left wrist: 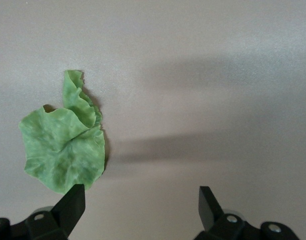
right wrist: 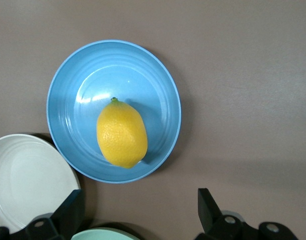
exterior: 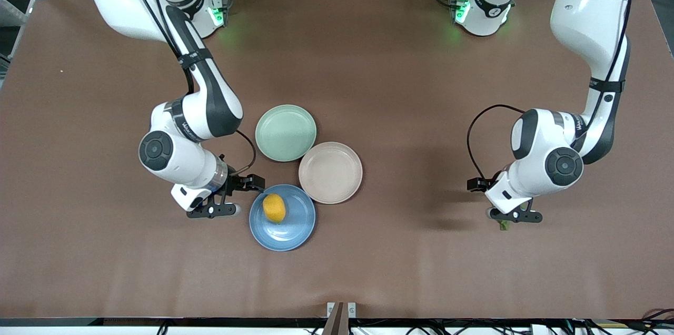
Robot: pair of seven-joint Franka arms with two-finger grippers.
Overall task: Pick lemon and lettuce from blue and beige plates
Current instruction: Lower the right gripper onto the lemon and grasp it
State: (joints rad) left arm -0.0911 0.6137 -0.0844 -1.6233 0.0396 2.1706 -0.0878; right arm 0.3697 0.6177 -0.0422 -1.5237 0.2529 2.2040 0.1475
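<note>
The yellow-orange lemon point(exterior: 274, 207) lies in the blue plate point(exterior: 295, 232); it also shows in the right wrist view point(right wrist: 122, 133) on that plate point(right wrist: 68, 100). The beige plate point(exterior: 330, 172) is bare and touches the blue one. My right gripper point(exterior: 213, 210) is open and empty over the table, beside the blue plate toward the right arm's end; the right wrist view shows it point(right wrist: 140, 207) too. The green lettuce point(left wrist: 63, 147) lies on the bare table. My left gripper point(left wrist: 140, 205) is open just beside it. In the front view the left gripper point(exterior: 513, 215) hides all but a scrap of lettuce point(exterior: 504, 226).
A pale mint-green plate point(exterior: 286, 132), bare, stands against the beige plate, farther from the front camera. The beige plate point(right wrist: 28, 185) and the mint plate's rim point(right wrist: 103, 234) show near my right gripper's fingers. Brown table all round.
</note>
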